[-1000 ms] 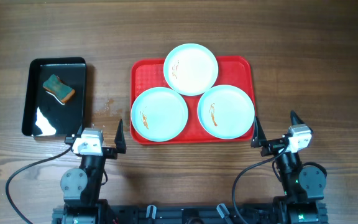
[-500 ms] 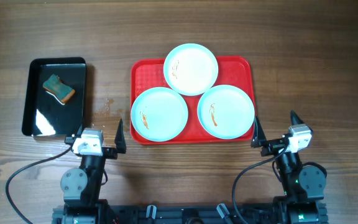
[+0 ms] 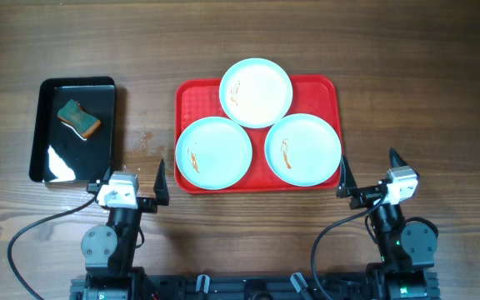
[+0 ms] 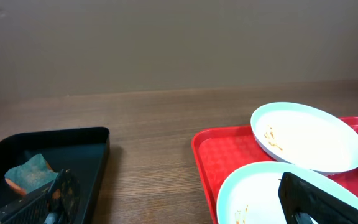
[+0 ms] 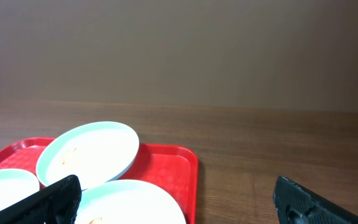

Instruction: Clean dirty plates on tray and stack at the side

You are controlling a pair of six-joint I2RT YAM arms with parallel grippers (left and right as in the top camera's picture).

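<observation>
The red tray (image 3: 198,100) lies mid-table and holds three pale plates, each with small orange smears: one at the back (image 3: 256,92), one front left (image 3: 214,152), one front right (image 3: 303,148). My left gripper (image 3: 132,179) is open and empty at the near edge, left of the tray. My right gripper (image 3: 367,173) is open and empty at the near edge, right of the tray. The left wrist view shows the tray (image 4: 207,155), the back plate (image 4: 307,137) and the front left plate (image 4: 253,196). The right wrist view shows the tray (image 5: 182,165) and plates (image 5: 89,152).
A narrow glossy black tray (image 3: 52,162) lies at the left with a teal and orange sponge (image 3: 78,117) in it. It also shows in the left wrist view (image 4: 82,155), sponge (image 4: 30,175) inside. Bare wooden table lies on both sides of the red tray.
</observation>
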